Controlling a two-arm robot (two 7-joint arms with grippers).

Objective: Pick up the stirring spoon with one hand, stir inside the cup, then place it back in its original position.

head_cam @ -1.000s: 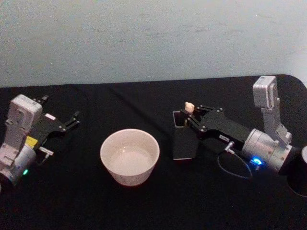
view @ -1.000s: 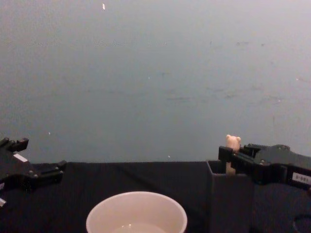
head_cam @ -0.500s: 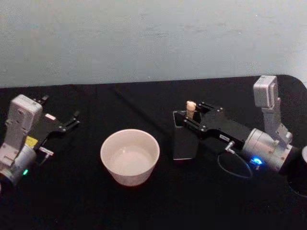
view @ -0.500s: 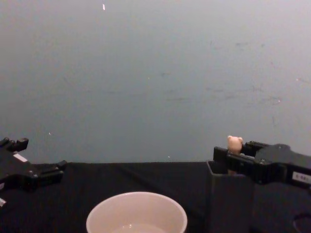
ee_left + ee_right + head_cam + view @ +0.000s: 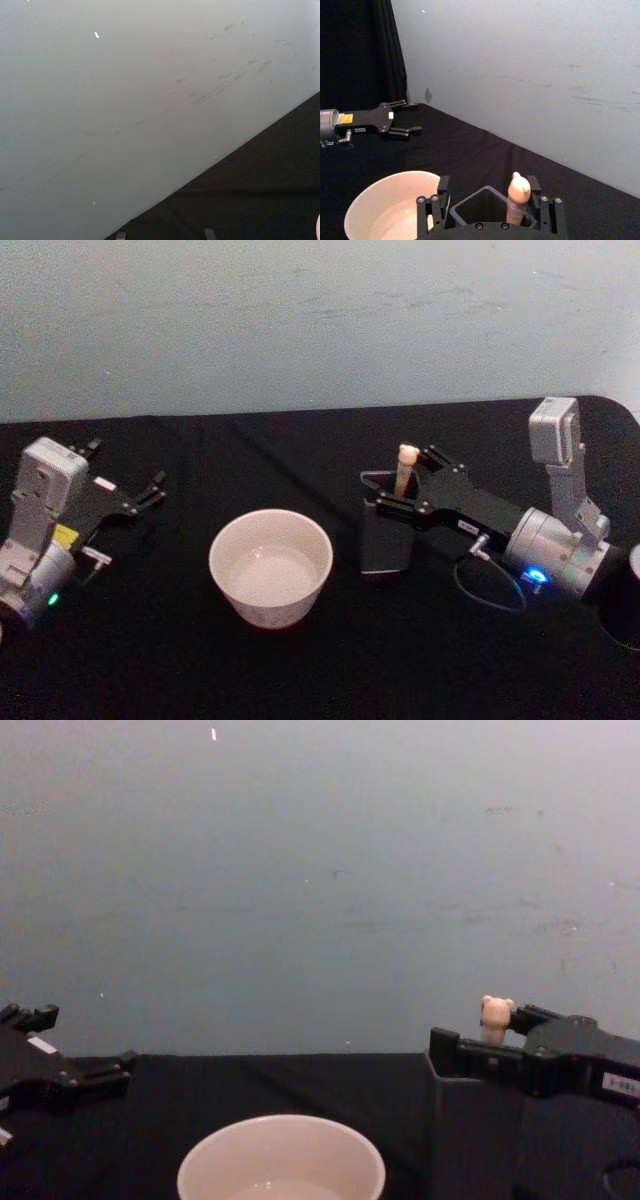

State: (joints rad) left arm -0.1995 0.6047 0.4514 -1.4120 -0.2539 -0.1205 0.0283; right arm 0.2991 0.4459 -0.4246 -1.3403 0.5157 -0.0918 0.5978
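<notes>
Cup [image 5: 270,567], cream-white, sits lower centre of the head view on the black table [image 5: 300,670]. Its pale interior looks faintly glossy at the bottom; contents cannot be told. In the chest view the cup [image 5: 281,1159] is cut off by the bottom edge.

Holder [image 5: 381,530], dark grey and square-sided, stands upright just right of the cup, apart from it. The stirring spoon [image 5: 404,468] stands upright in it, with the beige handle showing above the rim. Bowl and metal neck are hidden inside the holder. In the chest view the bear head [image 5: 496,1016] shows just above the gripper fingers, at right of frame.

Right gripper [image 5: 405,485] reaches in from the right of the head view to the holder's top. Its fingers sit on either side of the spoon handle; the right wrist view shows the handle [image 5: 518,197] between the finger pairs with a wide gap at the left side only, so a firm grip cannot be confirmed. Holder mouth [image 5: 479,207] is partly covered by the gripper body there.

Left gripper [image 5: 148,492] rests at the left edge of the head view, well apart from the cup, fingers spread and holding nothing. The same gripper [image 5: 402,118] appears far off in the right wrist view.

Grey-blue wall [image 5: 320,870] behind the table.
</notes>
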